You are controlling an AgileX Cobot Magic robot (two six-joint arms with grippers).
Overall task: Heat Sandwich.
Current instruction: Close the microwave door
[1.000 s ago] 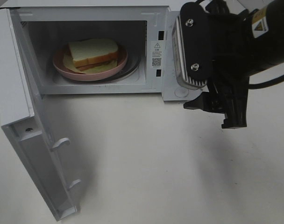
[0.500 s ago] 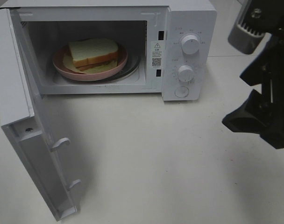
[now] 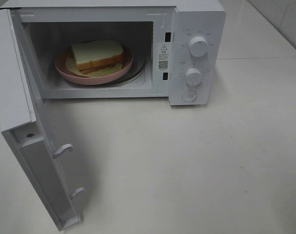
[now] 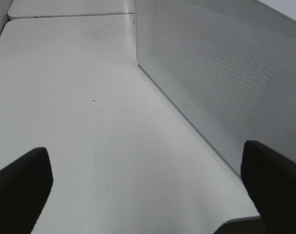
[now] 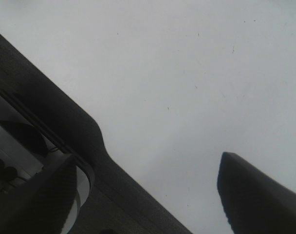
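- One sandwich [image 3: 98, 53], lying flat on a round pink plate [image 3: 92, 79], upper left of the overhead frame.
- Sits inside the open cavity of a white microwave [image 3: 196, 19]: pale bread on top, orange-brown crust along the near edge, pale yellow filling spreading out to the left over the plate.
- Microwave door [image 3: 21, 122] swung wide, running down the left edge of the overhead frame to the lower left, with two latch hooks [image 3: 64, 148] on its inner face.
- Upper knob [image 3: 198, 46] and lower knob [image 3: 193, 76] stacked on the panel right of the cavity.
- White table [image 3: 187, 165] across the lower and right parts of the overhead frame; both grippers outside that frame, so apart from the cavity and touching neither sandwich nor plate.
- Left gripper [image 4: 147, 183]: released, one dark fingertip [image 4: 21, 185] in the lower left corner of its wrist frame and the other in the lower right, only table surface between them.
- Hovers beside a white perforated panel [image 4: 221, 73] of the microwave, upper right of that frame; door or side wall, cannot tell which.
- Right gripper [image 5: 145, 161]: also spread apart and grasping nothing, one finger at the lower left and one at the lower right of its frame, over plain table.
- Dark strip [image 5: 55, 112] slanting from the left edge to the bottom of the right wrist frame; cannot tell what.
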